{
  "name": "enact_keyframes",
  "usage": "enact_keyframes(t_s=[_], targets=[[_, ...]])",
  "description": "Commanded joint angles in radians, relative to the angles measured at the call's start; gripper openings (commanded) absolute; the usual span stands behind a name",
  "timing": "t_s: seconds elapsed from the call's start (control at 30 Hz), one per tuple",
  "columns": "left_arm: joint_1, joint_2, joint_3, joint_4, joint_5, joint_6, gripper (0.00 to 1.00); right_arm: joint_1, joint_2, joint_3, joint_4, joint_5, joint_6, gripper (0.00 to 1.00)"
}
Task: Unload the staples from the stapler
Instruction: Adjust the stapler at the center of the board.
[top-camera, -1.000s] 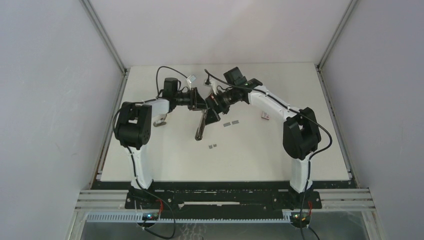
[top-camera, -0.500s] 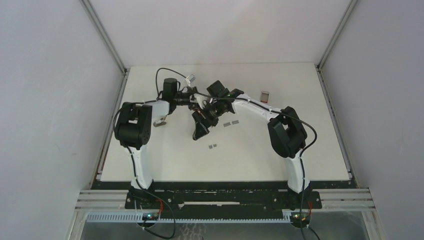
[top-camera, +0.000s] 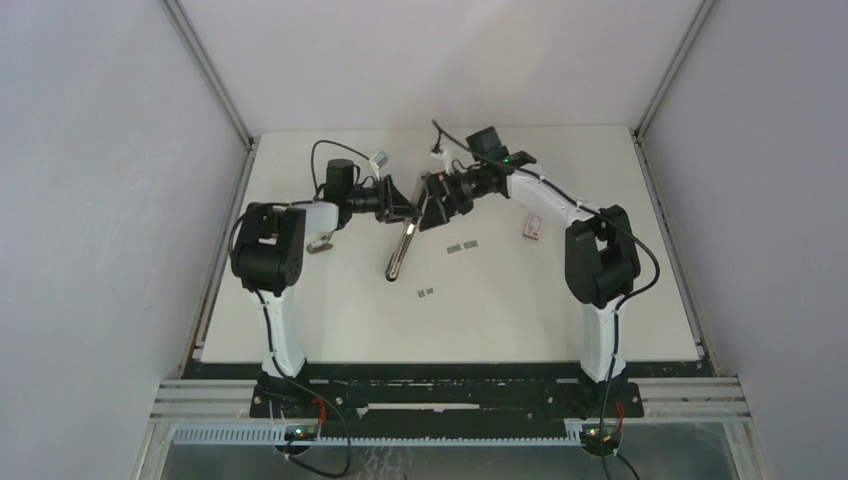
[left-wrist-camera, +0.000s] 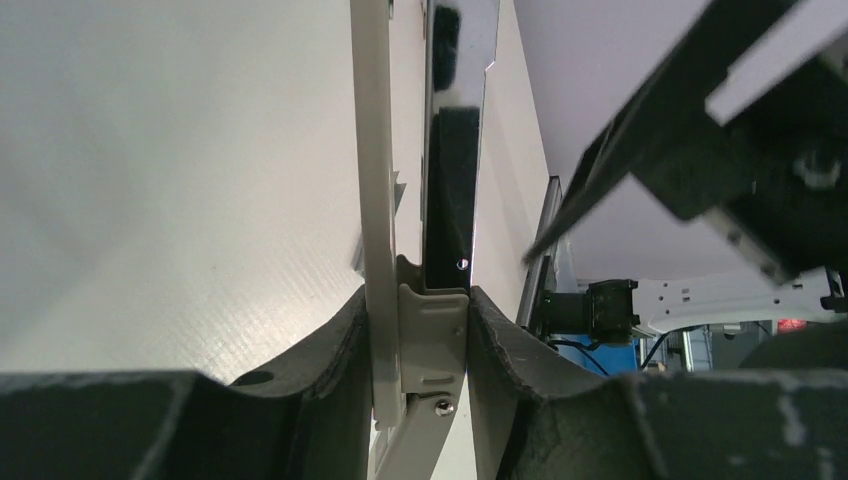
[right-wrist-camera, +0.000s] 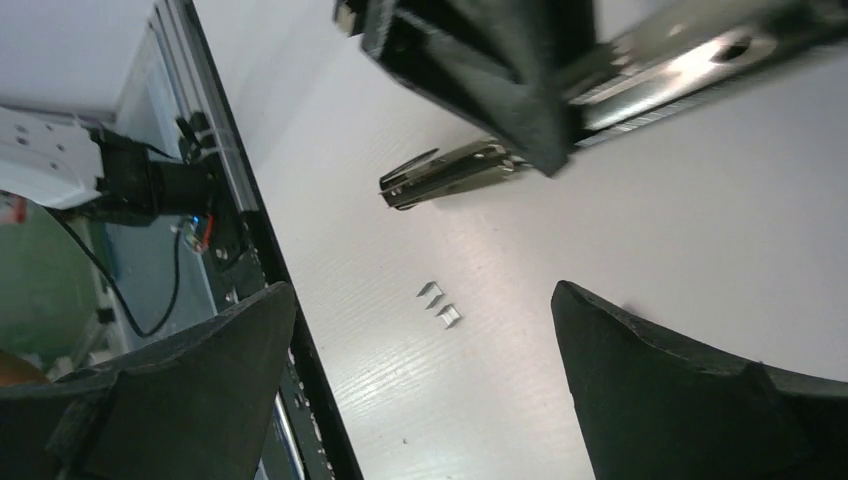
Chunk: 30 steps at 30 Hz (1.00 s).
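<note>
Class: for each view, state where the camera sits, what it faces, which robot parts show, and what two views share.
Top external: above, behind the bases, facing down at the table; both arms show.
Left wrist: looks along the left gripper, shut on the stapler.
Right wrist: faces down through the open right gripper at the staples.
Shared: staples, in top and right wrist.
</note>
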Motion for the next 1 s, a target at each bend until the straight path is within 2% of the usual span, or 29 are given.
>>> enact_keyframes(t_s=[0.0, 0.3, 0.43, 0.73, 0.97], targets=[[0.003, -0.021, -0.012, 0.050, 0.085, 0.033, 0.05, -0.097, -0.047, 0.007, 0.062, -0.113, 0.075, 1.00], [-0.008, -0.035, -0.005, 0.050, 0.198, 0.054, 0.05, -0.248, 0.073, 0.097, 0.158, -0.294, 0.212, 1.00], [-0.029, -0.042, 0.001, 0.051, 0.241, 0.051, 0.05, -0.259, 0.126, 0.128, 0.229, -0.352, 0.262, 0.94], [-0.054, -0.069, -0.006, 0.051, 0.274, 0.044, 0.05, -0.255, 0.211, 0.126, 0.466, -0.395, 0.480, 0.78], [-0.064, -0.080, -0.009, 0.051, 0.304, 0.043, 0.05, -0.236, 0.251, 0.104, 0.538, -0.445, 0.506, 0.74]])
